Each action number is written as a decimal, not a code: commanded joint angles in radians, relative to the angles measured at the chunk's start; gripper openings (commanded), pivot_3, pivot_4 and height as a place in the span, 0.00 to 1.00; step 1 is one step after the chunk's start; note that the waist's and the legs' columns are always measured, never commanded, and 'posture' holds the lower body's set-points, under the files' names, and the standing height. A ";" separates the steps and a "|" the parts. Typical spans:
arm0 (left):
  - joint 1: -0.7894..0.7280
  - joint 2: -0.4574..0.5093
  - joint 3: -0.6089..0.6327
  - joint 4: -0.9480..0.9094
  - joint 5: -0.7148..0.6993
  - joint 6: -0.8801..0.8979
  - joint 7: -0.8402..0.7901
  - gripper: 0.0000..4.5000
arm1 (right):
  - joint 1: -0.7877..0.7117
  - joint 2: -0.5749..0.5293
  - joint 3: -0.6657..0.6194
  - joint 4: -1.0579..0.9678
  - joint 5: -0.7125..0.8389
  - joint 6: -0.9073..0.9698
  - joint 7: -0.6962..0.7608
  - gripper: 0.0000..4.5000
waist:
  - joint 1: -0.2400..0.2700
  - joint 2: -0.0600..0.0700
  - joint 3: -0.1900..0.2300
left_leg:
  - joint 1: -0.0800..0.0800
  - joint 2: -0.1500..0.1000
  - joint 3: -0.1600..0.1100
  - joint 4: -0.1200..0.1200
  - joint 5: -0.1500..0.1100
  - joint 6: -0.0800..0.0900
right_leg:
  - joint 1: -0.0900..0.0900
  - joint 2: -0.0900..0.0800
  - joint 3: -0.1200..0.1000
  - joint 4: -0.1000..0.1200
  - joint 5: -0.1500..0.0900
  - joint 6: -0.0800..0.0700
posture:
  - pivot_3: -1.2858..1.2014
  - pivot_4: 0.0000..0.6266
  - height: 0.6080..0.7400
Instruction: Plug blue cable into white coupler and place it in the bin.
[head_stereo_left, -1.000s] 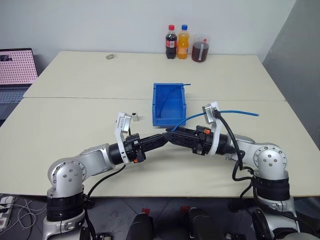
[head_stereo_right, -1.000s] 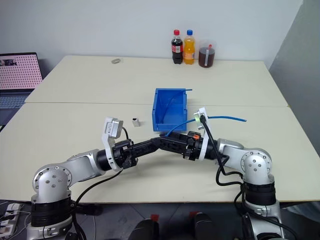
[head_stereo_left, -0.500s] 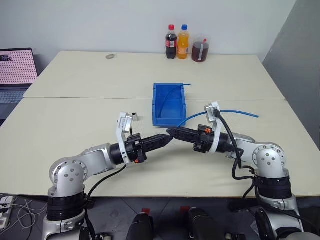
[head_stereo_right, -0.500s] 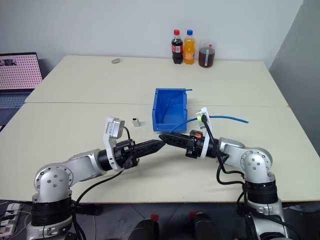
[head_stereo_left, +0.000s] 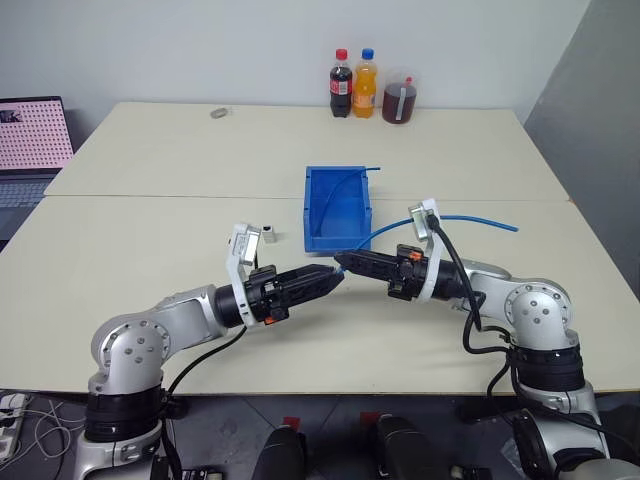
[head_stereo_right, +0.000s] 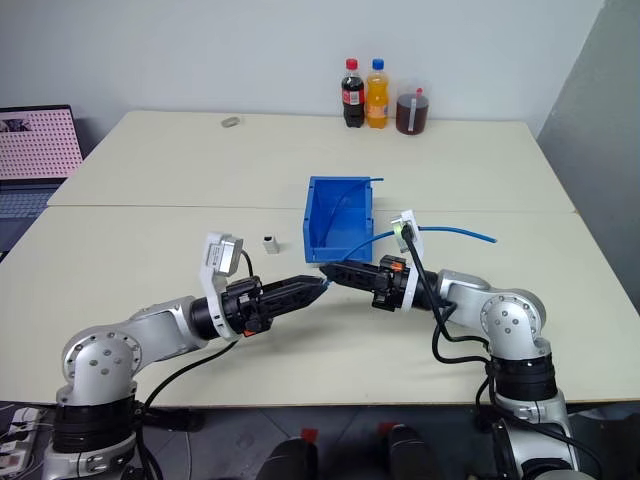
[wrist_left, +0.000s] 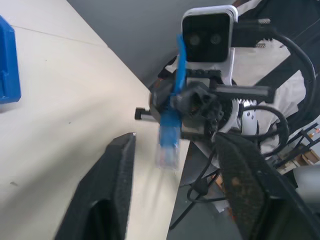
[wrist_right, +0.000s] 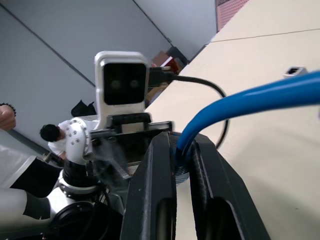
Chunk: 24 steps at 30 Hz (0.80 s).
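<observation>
A pale desk (head_stereo_left: 150, 230) spans the frame, a seam running across its middle. At top centre, along its far edge, stand a dark cola bottle (head_stereo_left: 342, 85), an orange soda bottle (head_stereo_left: 366, 84) and a jar of dark liquid (head_stereo_left: 400, 99) — a small ring-like object (head_stereo_left: 218, 114) lies further left. At the left edge sits a laptop (head_stereo_left: 30, 150), its screen showing a pink pattern.

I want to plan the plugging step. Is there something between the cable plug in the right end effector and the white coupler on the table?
Yes. The left end effector, open, sits directly before the blue cable plug; the white coupler lies apart, beyond the left wrist.
</observation>
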 joint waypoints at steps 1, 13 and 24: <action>0.024 0.032 0.010 -0.057 -0.013 -0.021 -0.029 0.81 | -0.025 -0.009 -0.033 0.014 -0.005 -0.001 -0.028 0.02 | 0.000 0.000 0.000 | 0.000 0.000 0.000 0.000 0.000 0.000 | 0.000 0.000 0.000 0.000 0.000 0.000 | 0.52 0.24 1.00; 0.148 0.075 -0.019 -0.081 0.555 -0.354 0.312 0.99 | 0.027 -0.065 -0.089 -0.019 -0.060 -0.033 -0.049 0.02 | 0.004 0.000 0.000 | 0.000 0.000 0.001 -0.001 0.000 0.000 | -0.001 0.000 0.001 0.000 0.000 0.000 | 0.52 0.24 1.00; 0.036 -0.157 -0.134 0.229 0.923 -0.577 0.573 0.99 | 0.025 -0.029 -0.088 -0.019 -0.089 -0.055 -0.091 0.02 | 0.023 -0.001 0.001 | -0.001 -0.001 0.001 0.000 0.000 0.000 | -0.001 -0.001 0.001 -0.001 0.001 0.001 | 0.52 0.24 1.00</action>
